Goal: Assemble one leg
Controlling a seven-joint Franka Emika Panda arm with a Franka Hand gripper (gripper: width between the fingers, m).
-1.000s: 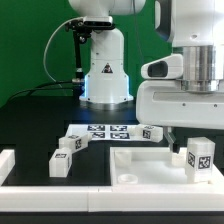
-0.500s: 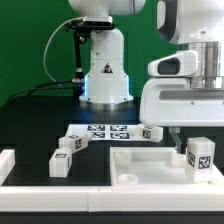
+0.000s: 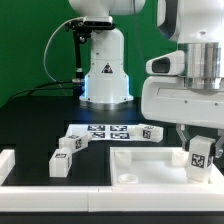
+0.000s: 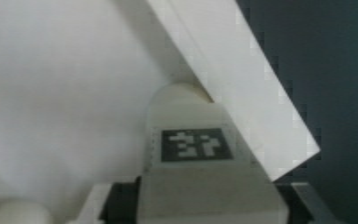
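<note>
My gripper is shut on a leg, a small white block with a black-and-white tag. It holds the leg upright at the right end of the large white panel. I cannot tell whether the leg's lower end touches the panel. In the wrist view the leg sits between my dark fingers, with the gripper over the panel close to its raised edge. Three more legs lie on the black table: two at the exterior view's left and one behind the panel.
The marker board lies flat behind the panel. A white bracket piece stands at the exterior view's left edge. The robot's base rises at the back, with cables to its left.
The gripper has just closed on the leg; its fingers now show beside the leg. The loose legs and the panel have not moved.
</note>
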